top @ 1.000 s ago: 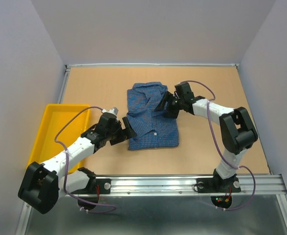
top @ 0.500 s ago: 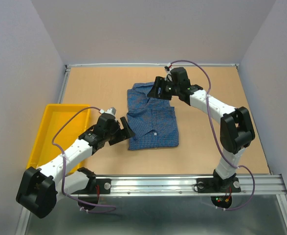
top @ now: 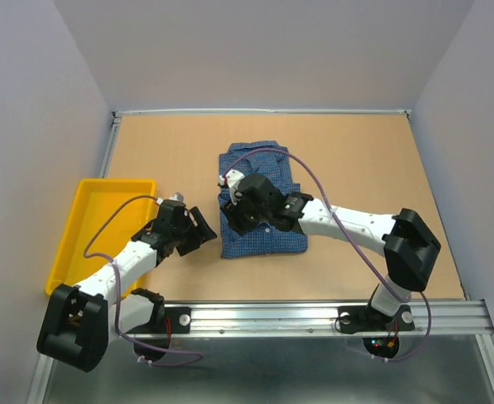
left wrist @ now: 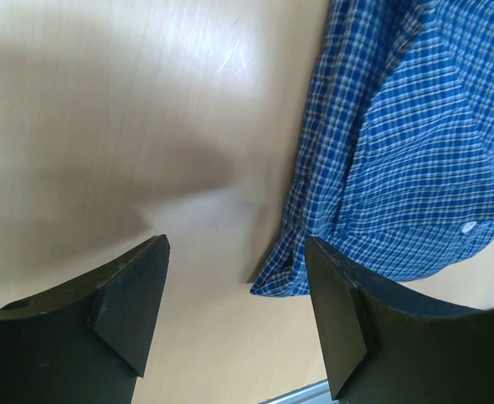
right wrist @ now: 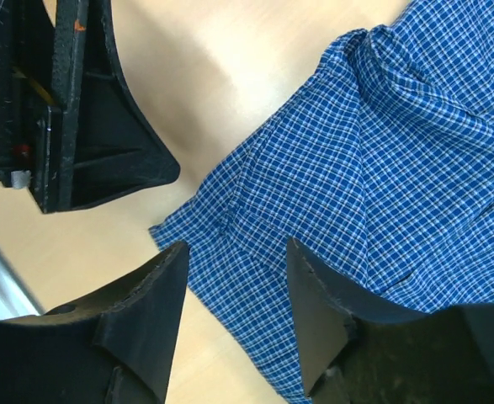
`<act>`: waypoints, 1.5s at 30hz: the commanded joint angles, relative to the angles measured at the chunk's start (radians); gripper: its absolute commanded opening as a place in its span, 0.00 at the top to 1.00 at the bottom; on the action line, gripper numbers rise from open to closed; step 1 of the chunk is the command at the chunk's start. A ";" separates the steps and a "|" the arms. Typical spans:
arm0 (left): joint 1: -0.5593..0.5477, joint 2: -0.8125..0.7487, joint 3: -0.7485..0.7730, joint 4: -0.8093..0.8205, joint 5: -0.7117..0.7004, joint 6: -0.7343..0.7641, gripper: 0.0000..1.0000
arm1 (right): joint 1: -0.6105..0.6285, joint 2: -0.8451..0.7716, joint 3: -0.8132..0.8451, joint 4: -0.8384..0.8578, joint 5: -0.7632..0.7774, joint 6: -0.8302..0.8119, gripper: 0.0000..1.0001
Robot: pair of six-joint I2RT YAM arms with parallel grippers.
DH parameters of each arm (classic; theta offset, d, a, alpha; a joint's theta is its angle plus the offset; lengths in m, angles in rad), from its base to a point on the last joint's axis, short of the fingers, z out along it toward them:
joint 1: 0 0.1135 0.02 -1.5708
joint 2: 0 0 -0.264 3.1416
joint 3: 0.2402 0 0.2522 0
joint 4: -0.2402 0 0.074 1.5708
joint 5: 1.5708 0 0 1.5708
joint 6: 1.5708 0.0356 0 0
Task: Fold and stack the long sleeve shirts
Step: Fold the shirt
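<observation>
Now, shirt location: blue checked shirt (top: pixel 263 164) lies folded into a rectangle mid-table, flat on the wood and partly under the right arm.
left gripper (left wrist: pixel 235 249): fingers spread, nothing between them, low over bare table just beside the shirt's near-left corner.
right gripper (right wrist: pixel 236 246): fingers spread, nothing pinched, hovering over the shirt's left edge near that same corner.
handling: looks like light, limp cotton with no stiffness. Likely sags and unfolds if lifted by one point, and the layers can slide apart.
grip spot: pinch through all layers at the folded edge, one corner per arm.
risk: catching only the top ply opens the fold.
yellow tray (top: pixel 70 244): left of the shirt, well apart.
</observation>
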 commanded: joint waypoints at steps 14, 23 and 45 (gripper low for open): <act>0.015 -0.044 -0.074 0.073 0.050 -0.008 0.24 | 0.190 0.264 0.121 0.010 0.421 -0.199 0.54; 0.015 -0.056 -0.080 0.074 0.058 -0.008 0.24 | 0.220 0.300 0.140 0.015 0.570 -0.225 0.70; 0.015 -0.065 -0.077 0.077 0.098 0.002 0.23 | 0.000 0.301 0.301 0.023 0.754 -0.228 0.65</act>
